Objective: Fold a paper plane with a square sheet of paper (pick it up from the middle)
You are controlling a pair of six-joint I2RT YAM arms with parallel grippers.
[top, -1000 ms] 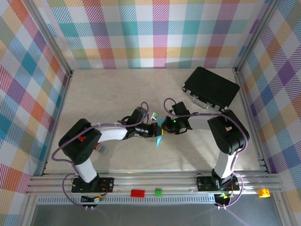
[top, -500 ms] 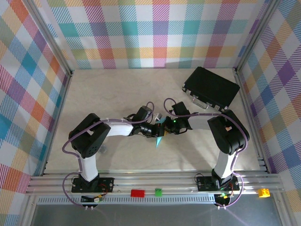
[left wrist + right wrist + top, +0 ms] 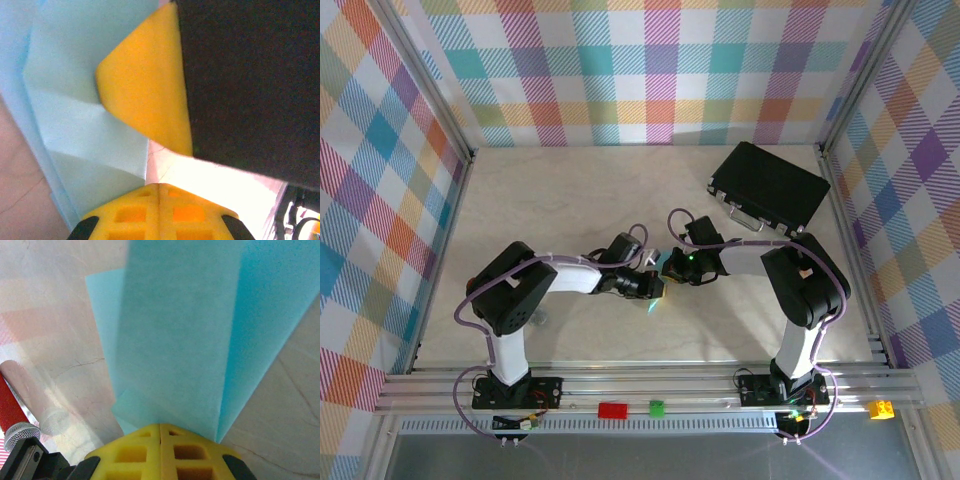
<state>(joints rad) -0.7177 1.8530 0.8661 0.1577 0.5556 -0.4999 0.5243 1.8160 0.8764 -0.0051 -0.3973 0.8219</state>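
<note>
Near the middle of the tabletop (image 3: 570,200), the right hand (image 3: 160,430) is pinching the folded sheet of paper (image 3: 180,330) to steady it. The closed left hand (image 3: 159,190) is working at its edge, probably creasing.

arms (image 3: 570,275): black joints, white links | cables (image 3: 460,312): purple | pincer pads (image 3: 135,456): yellow foam

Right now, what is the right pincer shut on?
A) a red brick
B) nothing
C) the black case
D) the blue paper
D: in the right wrist view the paper runs straight out of the shut right pincer, while the case lies apart at the table's far right.
</note>
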